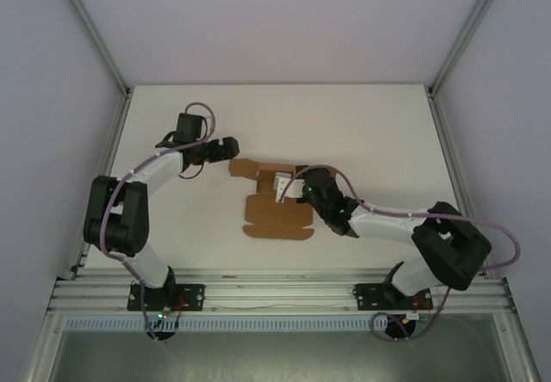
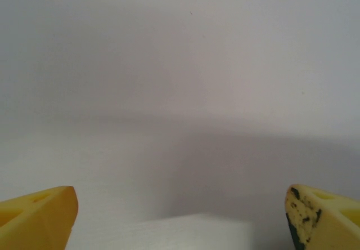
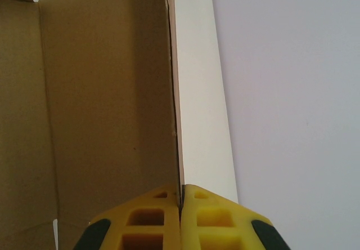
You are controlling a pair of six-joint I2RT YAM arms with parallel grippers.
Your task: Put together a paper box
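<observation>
Paper box (image 1: 274, 214): mid-table, partly folded, between my arms.
Right gripper (image 3: 181, 195): jaws pinched on a raised panel's edge.
Left gripper (image 2: 180, 216): jaws spread, empty, near the box's far flap.
Doing it well: I'd grip by the crease and fold slowly, since thin card buckles.
Surroundings: white table (image 1: 362, 128), pale walls.

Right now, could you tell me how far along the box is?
Early. Done: one panel of the paper box is folded up. In hand: the right gripper is shut on that panel's edge. Left: other flaps lie flat; the left gripper is open and empty.
</observation>
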